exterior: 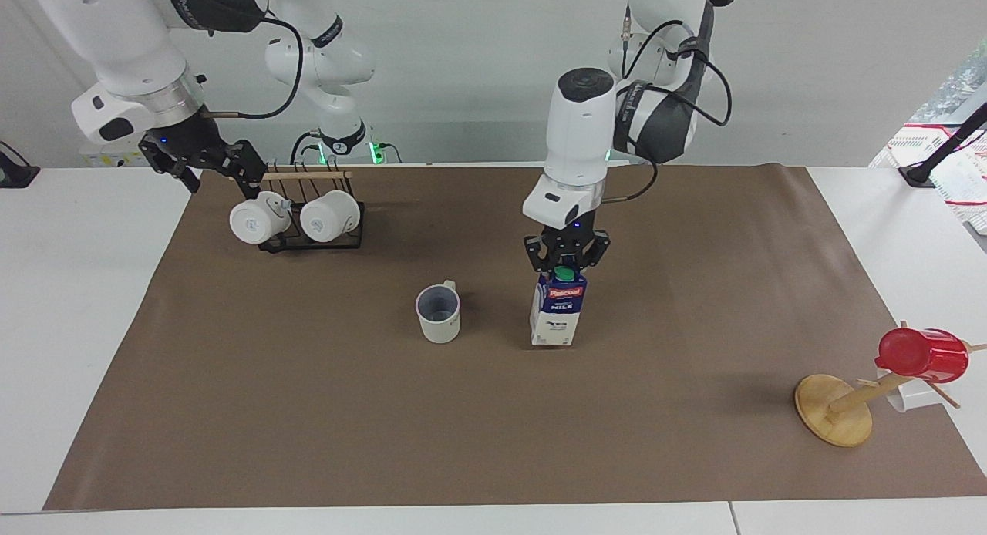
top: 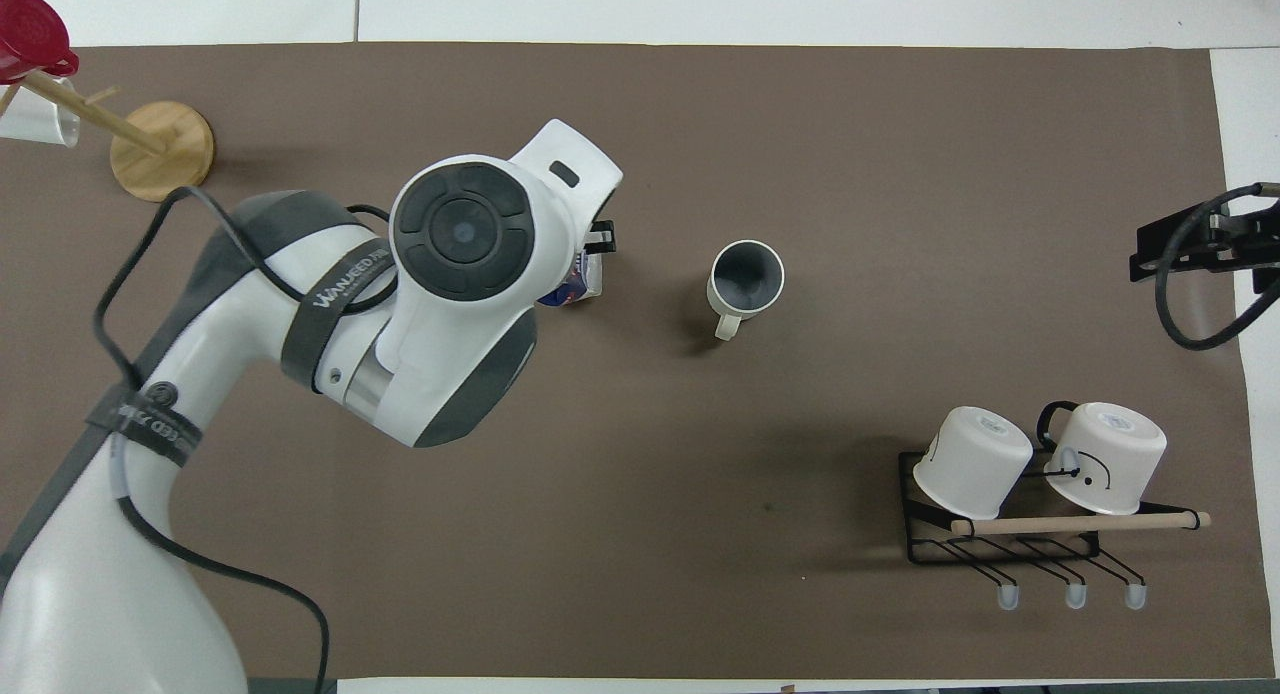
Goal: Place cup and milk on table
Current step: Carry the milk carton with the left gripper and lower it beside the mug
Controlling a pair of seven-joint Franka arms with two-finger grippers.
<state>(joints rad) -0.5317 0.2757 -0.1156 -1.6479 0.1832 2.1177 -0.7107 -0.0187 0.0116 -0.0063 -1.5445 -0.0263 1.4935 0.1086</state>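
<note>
- Dark blue above and white below, the milk [exterior: 558, 311] was upright, on or just above the brown sheet of the table [exterior: 308, 412], just beside the cup [exterior: 439, 313] toward the left arm's end, level with it.
- At the carton's gable top, the left gripper [exterior: 566, 263] had its fingers closed in around the ridge by the green cap, gripping it; whether the carton's base touched the sheet or hung just above it could not be told.
- White ceramic with a grey-blue inside, the cup sat upright on the sheet near the table's middle, with nothing touching it.
- Well away from the cup, toward the right arm's end, the right gripper [exterior: 207, 162] hung in the air with its fingers spread apart, holding nothing, over the sheet's edge beside the black mug rack [exterior: 312, 238] with its two white mugs.
- Only the facing view showed the carton's label, the cap and the grip on it.
- From overhead, the left arm's wrist covered nearly all of the milk [top: 583, 282], leaving a sliver of it showing, while the cup [top: 745, 278] showed its handle pointing toward the robots.
- Toward the left arm's end from the cup stood a wooden mug tree [exterior: 837, 408] with a red cup [exterior: 921, 354] on it.
</note>
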